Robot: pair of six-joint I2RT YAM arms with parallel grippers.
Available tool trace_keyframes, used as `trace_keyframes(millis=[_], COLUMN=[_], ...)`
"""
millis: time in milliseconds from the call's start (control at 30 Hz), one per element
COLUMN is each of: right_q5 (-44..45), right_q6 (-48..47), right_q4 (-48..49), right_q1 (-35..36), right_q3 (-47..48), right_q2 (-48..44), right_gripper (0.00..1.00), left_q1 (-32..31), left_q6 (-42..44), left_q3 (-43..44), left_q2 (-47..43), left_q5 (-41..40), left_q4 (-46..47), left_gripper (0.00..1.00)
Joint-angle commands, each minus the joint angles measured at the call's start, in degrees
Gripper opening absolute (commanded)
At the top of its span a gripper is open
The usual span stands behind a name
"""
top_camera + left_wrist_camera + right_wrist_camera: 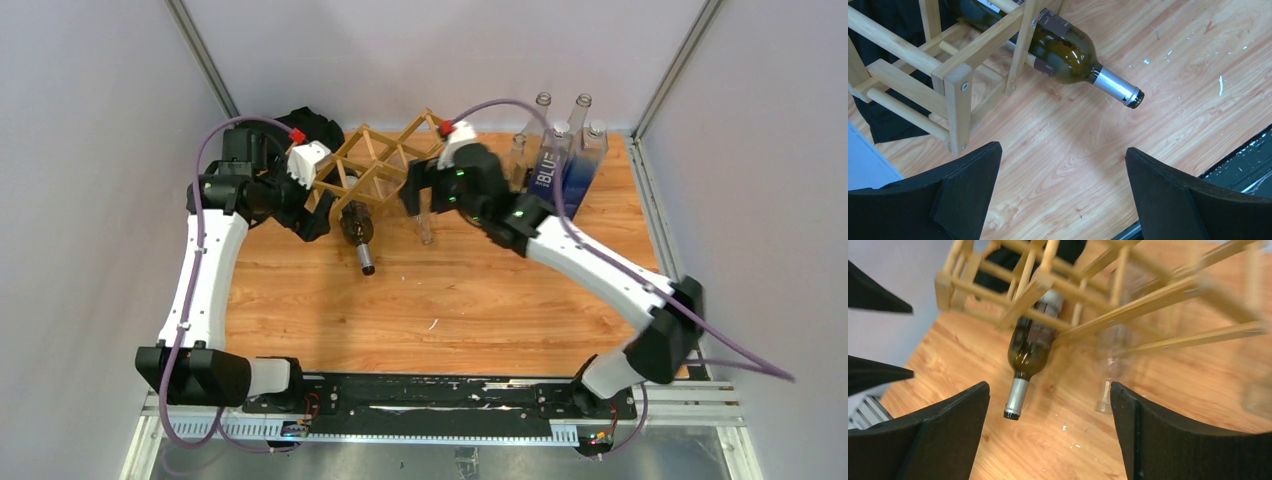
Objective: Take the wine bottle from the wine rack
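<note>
Since the wine bottle [357,231] lies dark and glassy in a bottom cell of the wine rack [376,158], the top view shows most of its body tucked under the slats. Its silver-capped neck sticks out toward 6 o'clock over the table [450,300].

Seen from the left wrist, the bottle sits at 12 o'clock and its neck slants toward 4 o'clock. The shoulder looks close to the wood floor, though whether it touches I cannot tell. The left gripper [1063,192] hangs well short of the bottle, its two black fingers [965,192] spread wide with nothing between them.

From the right wrist, the bottle hangs at 11 o'clock with its neck pointing down to 7 o'clock, beside a blurred clear bottle [1108,372]. The right gripper [1048,435] is likewise spread and empty.

Glass like this is likely stiff, smooth, weighty and breakable. The narrow capped neck looks the best place to grip. I would pull straight along the bottle's length so the label end clears the slats. The light rack may drag along unless it is braced.
</note>
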Motion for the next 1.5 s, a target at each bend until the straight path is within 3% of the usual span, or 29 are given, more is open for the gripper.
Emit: trace_keyframes(millis=[0,333,633,867,1067,1467], right_q5=[0.03,-4.15,-4.77,-8.9,-10.64,-2.22], right_q6=[0.94,3.32,3.82,5.08,6.82,7.33], right_q4=[-3.49,-8.49,-10.87,-9.87,-9.65,-7.37], right_q1=[6.04,9.24,7.7,6.43,6.43,7.5], right_q3=[5.65,24.61,34.73,37.48,39.12,30.09], right_q2=[10.54,36.03,47.97,52.28,54.57,45.44], right_gripper=[0.94,0.95,0.98,0.97,0.88,0.83], left_q1=[2.25,5.22,5.34,5.34,5.42,5.4], left_q6=[3.15,6.7,7.64,8.0,8.18,8.3], left_q3=[-0.92,-5.82,-8.18,-8.34,-8.34,-9.27], left_q2=[-1.15,2.65,4.53,5.92,6.37,2.2], left_q5=[3.38,5.3,7.64,9.04,8.96,8.55], left_q4=[0.02,6.22,8.73,9.89,10.05,10.05], left_gripper=[1.0,1.0,1.0,1.0,1.0,0.99])
